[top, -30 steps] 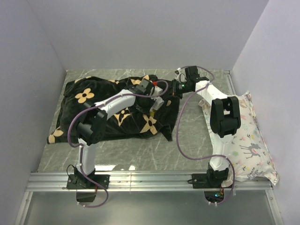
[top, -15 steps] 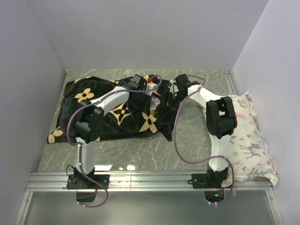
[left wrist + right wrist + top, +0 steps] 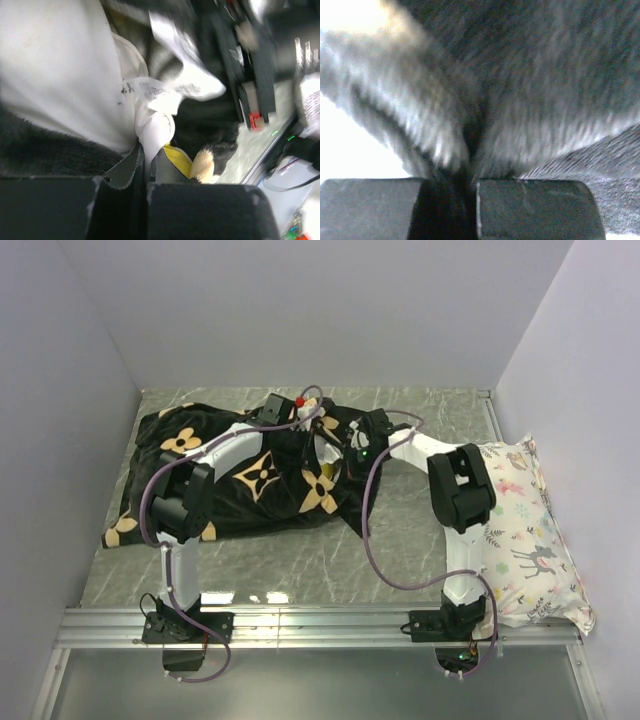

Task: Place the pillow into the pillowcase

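Observation:
The black pillowcase [image 3: 200, 470] with tan flowers lies across the left and middle of the table. The white pillow [image 3: 60, 75] is mostly inside it; only a small white bit [image 3: 324, 446] shows at the case's right end in the top view. My left gripper [image 3: 146, 155] is shut on the pillow's corner, beside its yellow band [image 3: 178, 158], and sits at the case's mouth [image 3: 310, 432]. My right gripper [image 3: 472, 172] is shut on a fold of the black plush [image 3: 530, 100], just right of the left one [image 3: 347, 445].
A deer-print pillow [image 3: 525, 530] lies against the right wall beside the right arm. A white care label [image 3: 185, 80] hangs off the pillow. An aluminium rail [image 3: 320, 625] runs along the near edge. Walls close the left, back and right.
The left gripper has turned nearly in place. The right gripper came from the back right down to the case's mouth, and the case's right edge has shifted left over the pillow.

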{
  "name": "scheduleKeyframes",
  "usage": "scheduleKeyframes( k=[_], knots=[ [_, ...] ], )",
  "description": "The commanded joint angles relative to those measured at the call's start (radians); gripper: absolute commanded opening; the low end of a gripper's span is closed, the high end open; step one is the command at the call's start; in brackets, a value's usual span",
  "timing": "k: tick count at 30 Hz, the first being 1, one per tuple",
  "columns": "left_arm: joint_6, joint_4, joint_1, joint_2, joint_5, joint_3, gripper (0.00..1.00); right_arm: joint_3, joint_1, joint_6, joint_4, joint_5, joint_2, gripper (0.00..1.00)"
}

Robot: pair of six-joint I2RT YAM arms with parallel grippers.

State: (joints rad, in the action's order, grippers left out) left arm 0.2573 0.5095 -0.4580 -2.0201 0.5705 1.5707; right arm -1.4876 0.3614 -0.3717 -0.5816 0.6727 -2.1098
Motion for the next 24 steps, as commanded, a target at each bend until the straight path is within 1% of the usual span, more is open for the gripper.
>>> scheduleKeyframes(
  k=[1, 2, 4, 5, 6, 8, 9, 11, 12, 13, 14, 15, 16, 17, 18, 20, 21, 22, 23, 24],
  knots=[
    [0.179, -0.233, 0.035, 0.089, 0.066, -0.02, 0.0, 0.059, -0.004, 0.144, 0.049, 0.091, 0.183, 0.0],
    [0.204, -0.255, 0.039, 0.089, 0.071, -0.024, 0.0, 0.075, -0.003, 0.172, 0.048, 0.115, 0.212, 0.0],
    [0.244, -0.276, 0.041, 0.083, 0.023, -0.009, 0.0, 0.093, -0.002, 0.244, -0.002, 0.165, 0.276, 0.0],
    [0.256, -0.299, 0.041, 0.081, 0.002, -0.009, 0.0, 0.096, -0.001, 0.269, -0.023, 0.229, 0.293, 0.0],
    [0.267, -0.31, 0.038, 0.077, -0.059, -0.008, 0.01, 0.098, -0.001, 0.295, -0.041, 0.26, 0.312, 0.0],
    [0.269, -0.33, 0.025, 0.055, -0.13, -0.006, 0.0, 0.104, 0.001, 0.324, -0.072, 0.306, 0.356, 0.0],
    [0.26, -0.335, 0.001, 0.043, -0.174, 0.0, 0.0, 0.102, 0.002, 0.332, -0.075, 0.376, 0.369, 0.0],
    [0.223, -0.347, -0.031, -0.002, -0.279, 0.008, 0.0, 0.101, 0.002, 0.278, -0.029, 0.431, 0.407, 0.0],
    [0.214, -0.327, -0.068, -0.02, -0.311, 0.02, 0.0, 0.093, -0.001, 0.249, 0.001, 0.473, 0.413, 0.0],
    [0.203, -0.318, -0.08, -0.05, -0.333, 0.018, 0.01, 0.087, -0.004, 0.184, 0.065, 0.481, 0.421, 0.0],
    [0.2, -0.306, -0.102, -0.063, -0.333, 0.015, 0.0, 0.081, -0.007, 0.151, 0.103, 0.493, 0.421, 0.0],
    [0.195, -0.296, -0.103, -0.066, -0.31, 0.008, 0.0, 0.064, -0.013, 0.119, 0.133, 0.498, 0.416, 0.0],
    [0.179, -0.295, -0.105, -0.062, -0.243, -0.02, 0.05, 0.056, -0.031, 0.072, 0.175, 0.49, 0.41, 0.0],
    [0.166, -0.275, -0.103, -0.051, -0.224, -0.027, 0.32, 0.052, -0.041, 0.056, 0.187, 0.493, 0.401, 0.0],
    [0.114, -0.255, -0.097, -0.034, -0.193, -0.044, 0.47, 0.037, -0.05, 0.053, 0.187, 0.493, 0.38, 0.0],
    [0.054, -0.142, -0.078, 0.032, -0.166, -0.055, 0.77, 0.018, -0.079, 0.091, 0.12, 0.481, 0.36, 0.0],
    [-0.007, -0.108, -0.065, 0.061, -0.146, -0.073, 0.8, 0.012, -0.09, 0.111, 0.091, 0.476, 0.352, 0.0],
    [-0.041, -0.042, -0.05, 0.127, -0.106, -0.087, 0.82, 0.016, -0.098, 0.141, 0.054, 0.466, 0.352, 0.0],
    [-0.076, -0.019, -0.018, 0.164, -0.028, -0.103, 0.99, 0.024, -0.111, 0.149, 0.043, 0.461, 0.355, 0.0],
    [-0.142, 0.009, -0.005, 0.2, -0.002, -0.127, 0.99, 0.041, -0.117, 0.166, 0.029, 0.456, 0.358, 0.0]
  ],
)
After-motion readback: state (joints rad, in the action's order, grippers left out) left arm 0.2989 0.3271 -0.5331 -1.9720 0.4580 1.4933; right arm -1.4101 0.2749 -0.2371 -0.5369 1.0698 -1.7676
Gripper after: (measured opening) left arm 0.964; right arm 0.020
